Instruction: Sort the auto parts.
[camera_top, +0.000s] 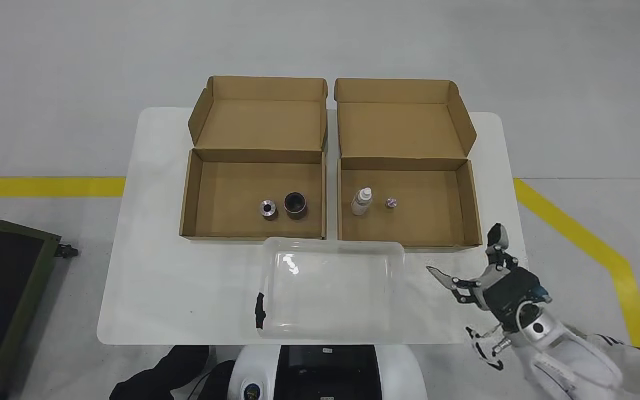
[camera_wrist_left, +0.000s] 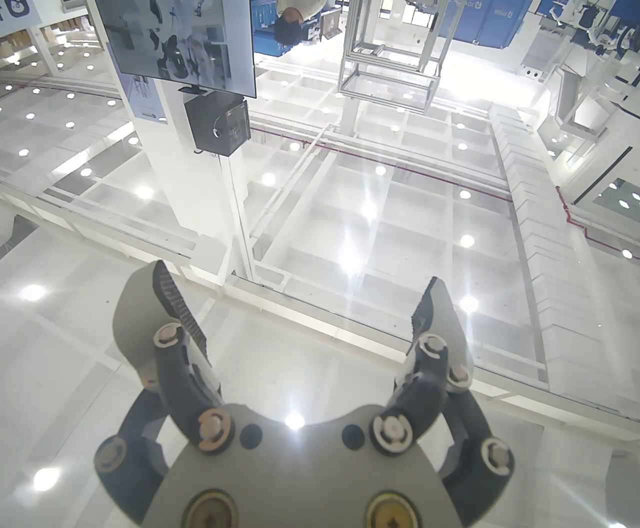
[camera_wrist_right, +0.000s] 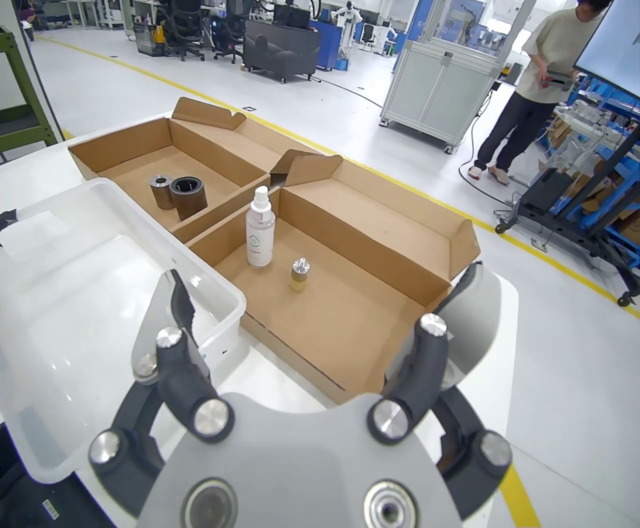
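On the white table (camera_top: 150, 250) two open cardboard boxes stand side by side, with a clear plastic bin (camera_top: 272, 250) just near of them. In the left box (camera_top: 190, 195) we see a dark ringed sleeve (camera_top: 297, 204) and a smaller steel cylinder (camera_top: 267, 208) close together. In the right box (camera_top: 468, 200) a white spray bottle (camera_top: 361, 201) stands upright, with a short brass-based stud (camera_top: 392, 201) beside it.

We judge the metal parts to be dense, rigid and smooth-sided, so they may slip. A pinch across the round wall at mid-height should hold best. The stud offers little body to take, and we would come at it from above. The bottle looks light, tall and easy to topple, and we would grasp its body below the shoulder.

The right gripper (camera_wrist_right: 326, 272) hovers over the table's near right corner, its claw spread wide and holding nothing. The left gripper (camera_wrist_left: 296, 274) points up at the ceiling lights, its claw likewise spread and bare.
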